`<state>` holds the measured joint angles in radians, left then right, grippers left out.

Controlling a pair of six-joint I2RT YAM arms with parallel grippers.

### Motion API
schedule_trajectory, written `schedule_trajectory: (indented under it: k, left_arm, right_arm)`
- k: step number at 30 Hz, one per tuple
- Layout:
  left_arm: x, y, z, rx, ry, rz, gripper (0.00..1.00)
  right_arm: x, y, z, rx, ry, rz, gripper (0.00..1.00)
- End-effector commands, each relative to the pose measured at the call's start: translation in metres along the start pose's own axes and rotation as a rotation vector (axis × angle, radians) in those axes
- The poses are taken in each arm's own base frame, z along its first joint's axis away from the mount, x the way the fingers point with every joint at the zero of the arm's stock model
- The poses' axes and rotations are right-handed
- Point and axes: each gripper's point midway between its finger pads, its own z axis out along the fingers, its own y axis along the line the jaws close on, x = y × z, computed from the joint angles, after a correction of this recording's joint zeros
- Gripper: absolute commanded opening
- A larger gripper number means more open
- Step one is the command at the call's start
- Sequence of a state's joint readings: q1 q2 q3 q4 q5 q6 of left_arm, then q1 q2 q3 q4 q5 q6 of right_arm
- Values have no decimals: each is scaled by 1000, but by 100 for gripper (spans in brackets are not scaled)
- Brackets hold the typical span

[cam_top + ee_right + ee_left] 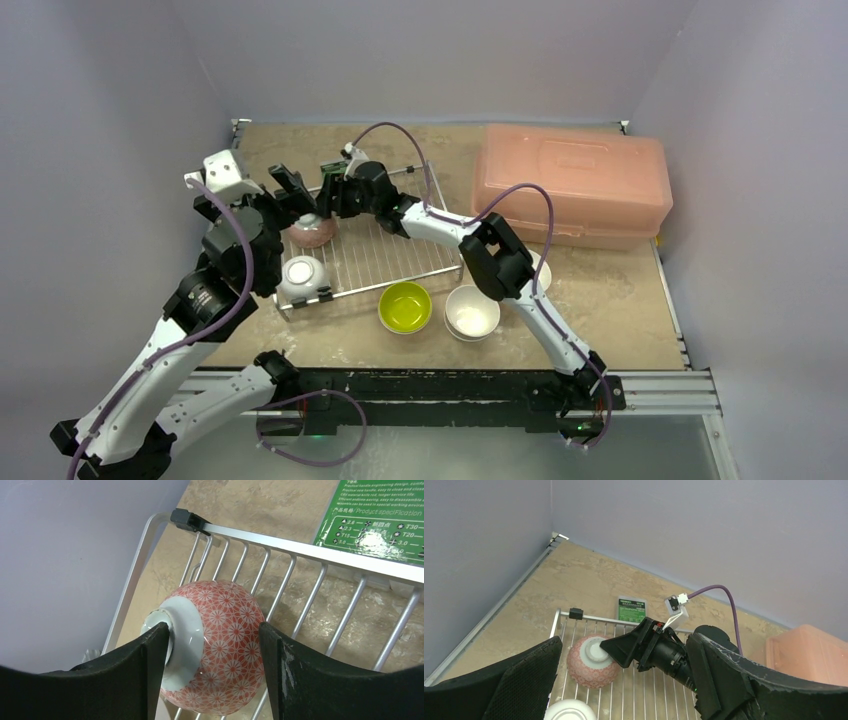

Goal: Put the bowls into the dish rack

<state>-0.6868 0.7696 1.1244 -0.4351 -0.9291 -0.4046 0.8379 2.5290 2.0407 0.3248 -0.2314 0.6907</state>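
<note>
Patterned bowl (215,650) between right tool's (214,630) fingers

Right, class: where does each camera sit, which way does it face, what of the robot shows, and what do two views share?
Top view: fixed above and behind the robot, looking down on the table; the left arm and right arm show.
Left wrist: on the left arm, facing the far left corner across the dish rack; its own open fingers frame the right pincer.
Right wrist: on the right arm, looking down at the red patterned bowl between its own fingers.
Shared: both wrist views show that bowl and the green card.
</note>
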Motion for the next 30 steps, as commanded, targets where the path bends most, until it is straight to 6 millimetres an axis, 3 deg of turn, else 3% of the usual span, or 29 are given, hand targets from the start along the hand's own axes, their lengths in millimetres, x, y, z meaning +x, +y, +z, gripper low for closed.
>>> schedule_trajectory:
  k: [1,11,30]
  left_arm:
    - [-14,4,-2,-13,-32,-22,95]
    - [-12,2,-3,-4,-26,-24,95]
    - [-8,-2,-3,16,-7,-40,95]
  right_arm:
    - [7,19,-2,-48,66,43,67]
    - [32,35,-3,-108,158,184,64]
    - [58,45,-1,-129,204,184,59]
